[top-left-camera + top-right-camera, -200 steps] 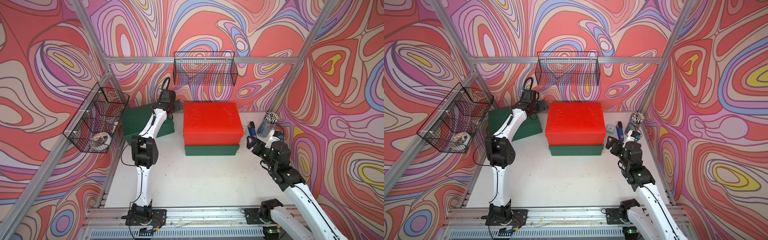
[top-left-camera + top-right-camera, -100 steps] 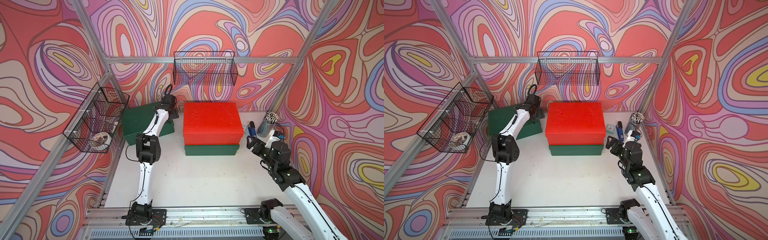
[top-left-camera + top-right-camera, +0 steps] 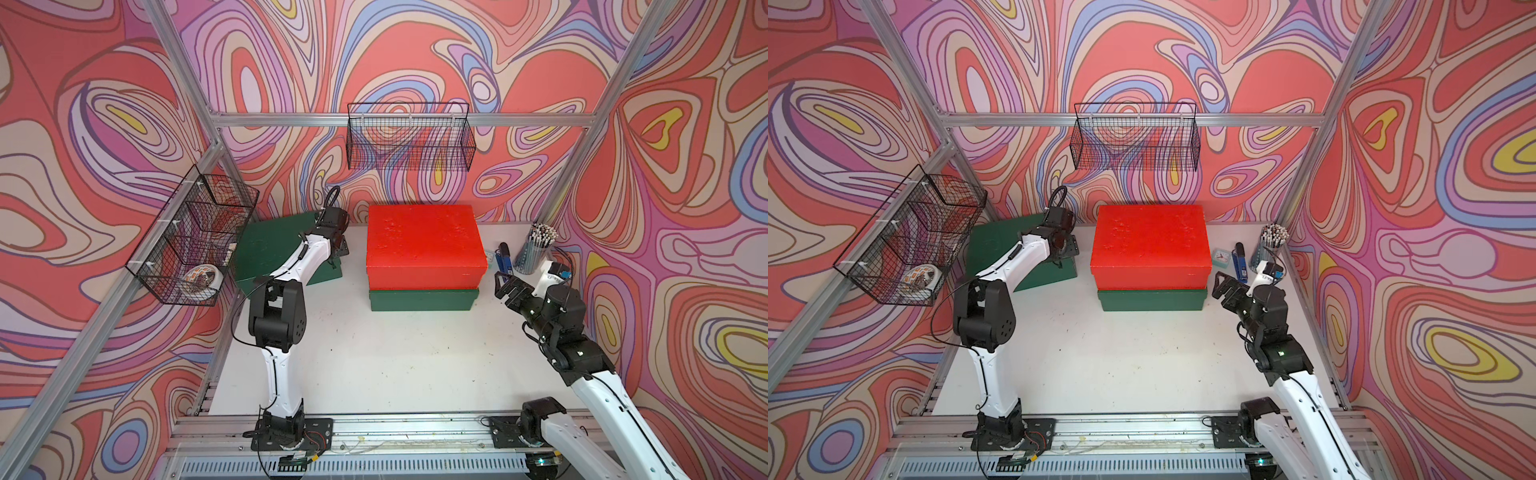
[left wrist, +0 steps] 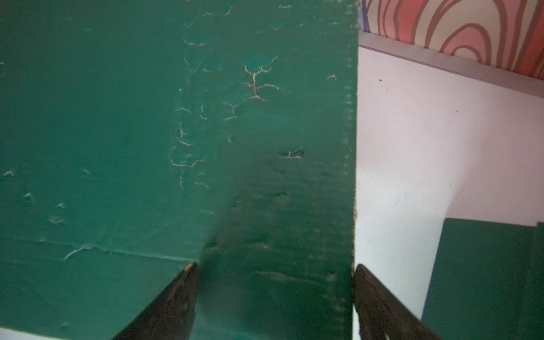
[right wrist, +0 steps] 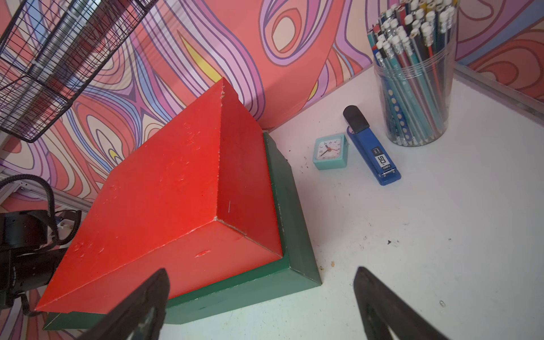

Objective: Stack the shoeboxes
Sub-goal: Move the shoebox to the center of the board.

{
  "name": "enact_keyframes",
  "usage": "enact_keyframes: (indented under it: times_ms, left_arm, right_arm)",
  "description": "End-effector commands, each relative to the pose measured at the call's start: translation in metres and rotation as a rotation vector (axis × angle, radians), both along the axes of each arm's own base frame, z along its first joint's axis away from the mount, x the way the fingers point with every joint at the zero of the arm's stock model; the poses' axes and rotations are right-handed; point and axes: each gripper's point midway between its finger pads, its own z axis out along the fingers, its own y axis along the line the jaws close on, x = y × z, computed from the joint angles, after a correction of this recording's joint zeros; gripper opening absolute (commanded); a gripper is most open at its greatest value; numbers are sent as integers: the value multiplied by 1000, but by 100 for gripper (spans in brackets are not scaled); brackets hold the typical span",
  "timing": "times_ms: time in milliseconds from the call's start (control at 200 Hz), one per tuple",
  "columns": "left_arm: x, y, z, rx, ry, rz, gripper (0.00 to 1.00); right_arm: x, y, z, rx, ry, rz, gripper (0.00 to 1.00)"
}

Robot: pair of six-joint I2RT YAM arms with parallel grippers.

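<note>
Left wrist view: left gripper point(image 4: 273, 266) astride edge of dark green cardboard shoebox point(image 4: 117, 132); clamped or not, cannot tell. Right wrist view: right gripper point(image 5: 261, 269) spread wide near bright red cardboard shoebox point(image 5: 159, 200) stacked on second dark green shoebox point(image 5: 294, 235). In both top views: stack mid far edge of white tabletop point(image 3: 374, 353), first green box askew, far-left corner.

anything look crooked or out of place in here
Yes: the loose green shoebox at the back left is turned at an angle to the other two. The left gripper is astride its edge. The red shoebox lies roughly square on the other green shoebox.
</note>
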Motion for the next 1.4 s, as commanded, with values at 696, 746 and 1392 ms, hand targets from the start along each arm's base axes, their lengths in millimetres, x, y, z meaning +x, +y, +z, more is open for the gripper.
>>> enact_keyframes:
  times_ms: [696, 746, 1392]
  left_arm:
    - [-23, -36, 48, -48, -12, -102, 93]
    - [-13, -32, 50, -8, -6, -92, 96]
    - [139, 38, 70, 13, -251, -50, 100]
  right_arm:
    - [-12, -3, 5, -2, -11, -2, 98]
    - [-11, -3, 4, -3, -9, -4, 98]
    - [0, 1, -4, -5, 4, 10, 98]
